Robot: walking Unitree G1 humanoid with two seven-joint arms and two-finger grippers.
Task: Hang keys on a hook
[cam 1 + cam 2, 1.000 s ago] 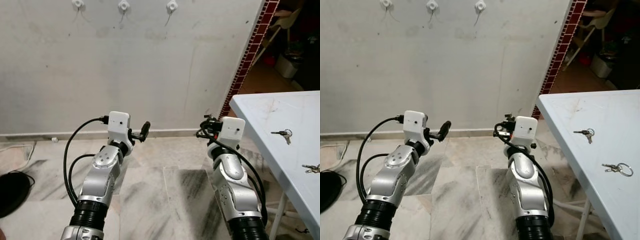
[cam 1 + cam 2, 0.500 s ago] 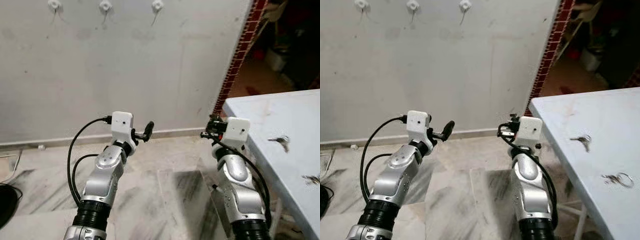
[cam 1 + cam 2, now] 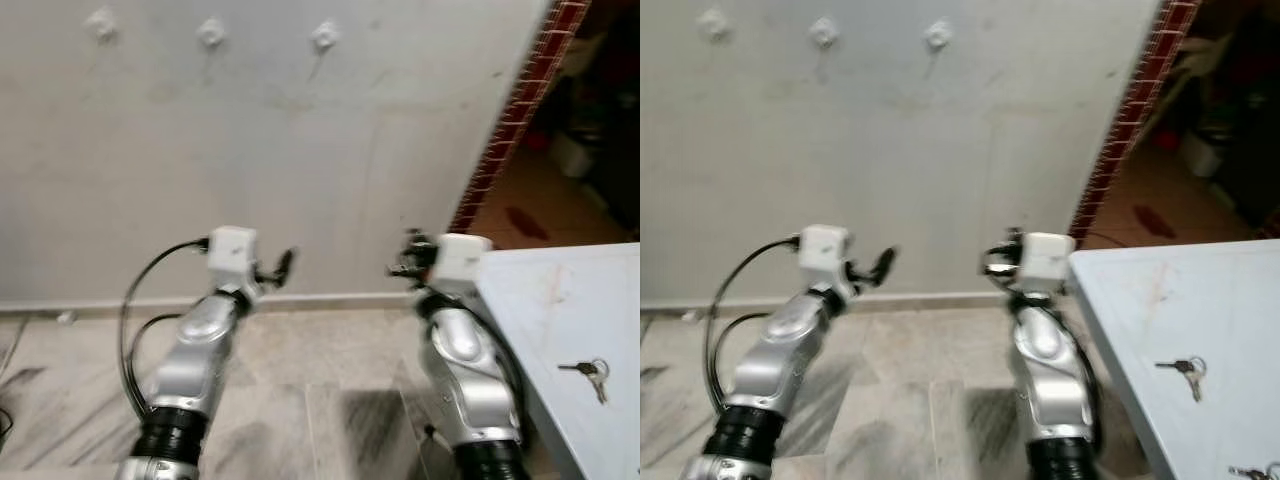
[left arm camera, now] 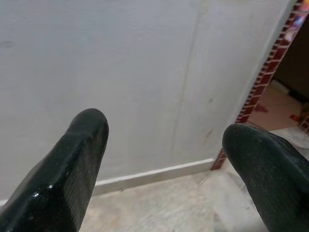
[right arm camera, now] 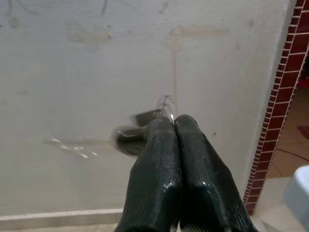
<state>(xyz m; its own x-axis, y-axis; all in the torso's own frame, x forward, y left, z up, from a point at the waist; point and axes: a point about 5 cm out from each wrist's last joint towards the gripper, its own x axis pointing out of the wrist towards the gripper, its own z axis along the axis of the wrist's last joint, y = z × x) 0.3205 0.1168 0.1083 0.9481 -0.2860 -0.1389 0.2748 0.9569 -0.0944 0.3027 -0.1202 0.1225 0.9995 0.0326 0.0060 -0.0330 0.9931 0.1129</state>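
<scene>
Keys point(image 5: 145, 126) are hanging pinched at the closed tips of the right gripper point(image 5: 174, 121), sticking out to one side of the fingers, motion-blurred: a dark key head, a silvery ring and a faint blade streak are showing against the white wall. Three small white hooks are sitting in a row high on that wall: point(image 3: 101, 22), point(image 3: 211, 31), point(image 3: 325, 35), all bare, well above the held keys.
</scene>
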